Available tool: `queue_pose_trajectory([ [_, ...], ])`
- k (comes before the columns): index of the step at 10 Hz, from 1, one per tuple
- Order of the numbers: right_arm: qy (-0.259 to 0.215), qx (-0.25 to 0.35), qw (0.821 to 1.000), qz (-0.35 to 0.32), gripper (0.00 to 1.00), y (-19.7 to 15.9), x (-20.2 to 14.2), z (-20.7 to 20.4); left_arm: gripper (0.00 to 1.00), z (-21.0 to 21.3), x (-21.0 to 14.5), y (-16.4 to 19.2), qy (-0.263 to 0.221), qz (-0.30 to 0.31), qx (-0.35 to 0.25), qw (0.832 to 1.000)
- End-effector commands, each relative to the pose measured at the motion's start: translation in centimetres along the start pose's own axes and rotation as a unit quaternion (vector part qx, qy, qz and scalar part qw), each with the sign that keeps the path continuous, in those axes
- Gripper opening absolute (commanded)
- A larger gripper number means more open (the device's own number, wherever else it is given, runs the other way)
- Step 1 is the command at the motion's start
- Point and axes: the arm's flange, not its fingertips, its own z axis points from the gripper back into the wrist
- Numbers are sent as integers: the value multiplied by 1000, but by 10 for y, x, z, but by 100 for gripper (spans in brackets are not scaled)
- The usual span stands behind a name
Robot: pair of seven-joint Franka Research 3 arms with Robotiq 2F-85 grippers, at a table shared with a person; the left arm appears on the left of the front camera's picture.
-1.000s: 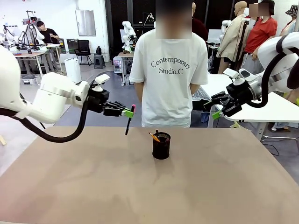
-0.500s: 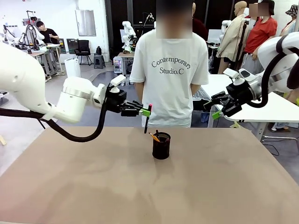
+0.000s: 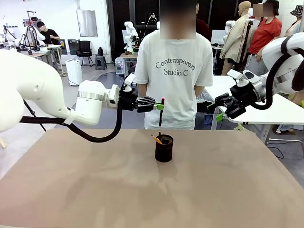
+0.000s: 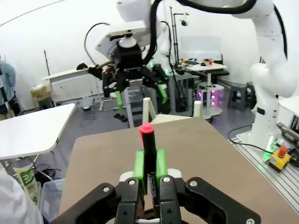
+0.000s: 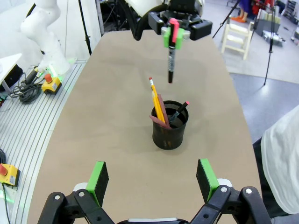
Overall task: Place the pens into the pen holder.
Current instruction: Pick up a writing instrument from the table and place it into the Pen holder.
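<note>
— Front view first: which step is this?

— The carry-and-drop of one more pen, I'd judge. The left gripper point(image 3: 160, 105) has its jaws pinched on a slim black pen with a reddish-pink cap point(image 3: 162, 110), held upright, cap on top. It hangs above the small black wire-mesh cylindrical pen holder point(image 3: 164, 148), toward the cup's 12 o'clock, not yet over the mouth by the look of the right wrist view.

— And the cup itself?

— It stands on the matte tan bench point(image 3: 95, 190), about the middle of its far half. From the right wrist view it already holds an orange-yellow pencil with a red eraser end point(image 5: 156, 103) leaning to 11 o'clock, a flat reddish-pink stick point(image 5: 162, 109) beside it, and a black pen with a red tip point(image 5: 178, 112) leaning to 1 o'clock.

— What does the next move call for?

— Bringing the tip over the open rim, lowering it into a gap between the leaning sticks, then letting go. The cup is shorter than a pen, so the pen will likely tip against the rim; the mesh is light and could shift if knocked.

— The other arm?

— The right gripper point(image 5: 152, 179) waits high off toward 3 o'clock, its green-padded jaws spread wide and holding nothing.

— Textures?

— Smooth plastic pen barrel, see-through mesh wall, soft green pads point(image 4: 138, 164) against the barrel.
</note>
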Motion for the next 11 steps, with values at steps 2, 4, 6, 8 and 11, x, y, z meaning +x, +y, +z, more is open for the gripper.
queue_pose_trajectory([
  [2, -3, -2, 1000, -1, 100, 0, 4, 0, 0, -7, -17, 17, -12, -8, 4, 1000],
  [4, -3, -2, 1000, -1, 100, 0, 4, 0, 0, -10, -30, 23, -10, -1, 2, 1000],
  [6, -3, -2, 1000, -1, 100, 0, 4, 0, 0, -14, -40, 23, -10, 5, -8, 1000],
  [8, -3, -2, 1000, -1, 100, 0, 4, 0, 10, -16, -45, 20, 1, 6, -24, 1000],
  [11, -3, -2, 1000, -1, 100, 0, 4, 0, 68, -17, -44, 19, 4, 8, -29, 1000],
])
